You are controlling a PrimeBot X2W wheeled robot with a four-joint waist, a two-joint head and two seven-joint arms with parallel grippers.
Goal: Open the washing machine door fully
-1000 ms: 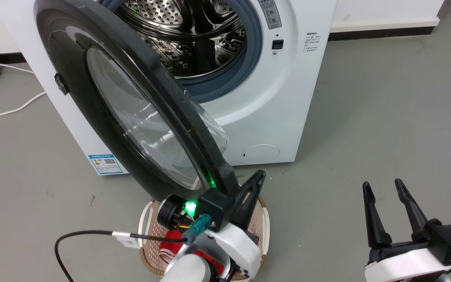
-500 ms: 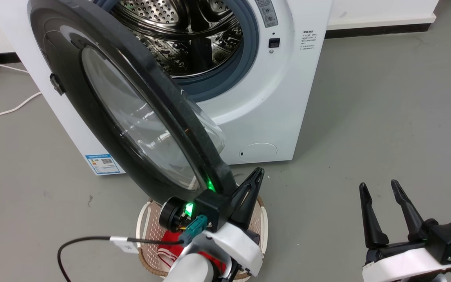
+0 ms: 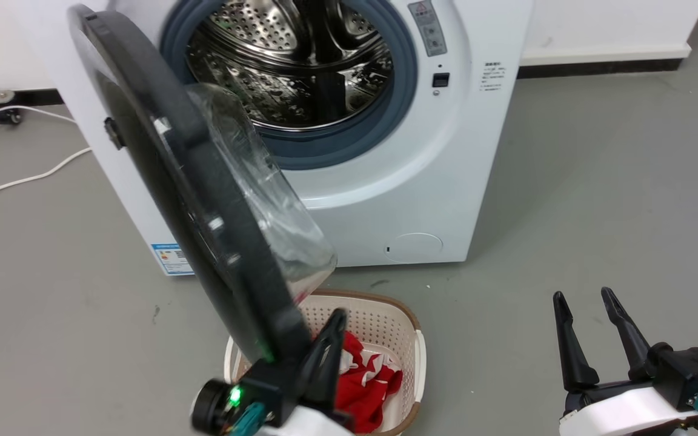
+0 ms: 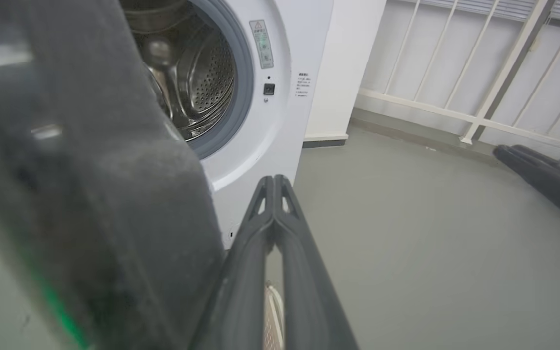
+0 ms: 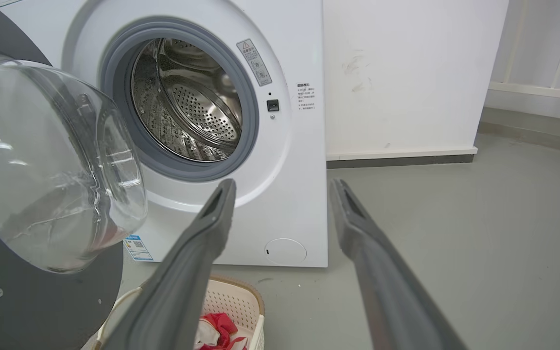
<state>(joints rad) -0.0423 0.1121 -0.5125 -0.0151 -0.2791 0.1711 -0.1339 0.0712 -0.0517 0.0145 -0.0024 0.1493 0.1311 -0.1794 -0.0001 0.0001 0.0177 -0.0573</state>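
The washing machine [image 3: 446, 169] stands white with its steel drum [image 3: 294, 66] exposed. The washing machine door [image 3: 203, 200] is swung out to the left, nearly edge-on to the head view, its clear glass bowl [image 3: 264, 206] facing the drum. My left gripper [image 3: 337, 318] is shut, with nothing between its fingers, and lies against the inner side of the door's lower rim. In the left wrist view the rim [image 4: 90, 194] looms blurred just left of the shut left gripper [image 4: 274, 181]. My right gripper [image 3: 582, 295] hangs open at the lower right, apart from the machine [image 5: 285, 146]; its wrist view shows the door [image 5: 51, 165] at left.
A white perforated basket [image 3: 412, 345] holding red cloth [image 3: 367, 375] sits on the floor under the door's lower edge. A white cable [image 3: 22, 178] runs over the grey floor at the left. A white wall and railing [image 4: 455, 73] stand to the machine's right.
The door has swung further out to the left, going from angled to nearly edge-on. My left gripper moved left and down with it, uncovering the basket. The head camera shifted a little.
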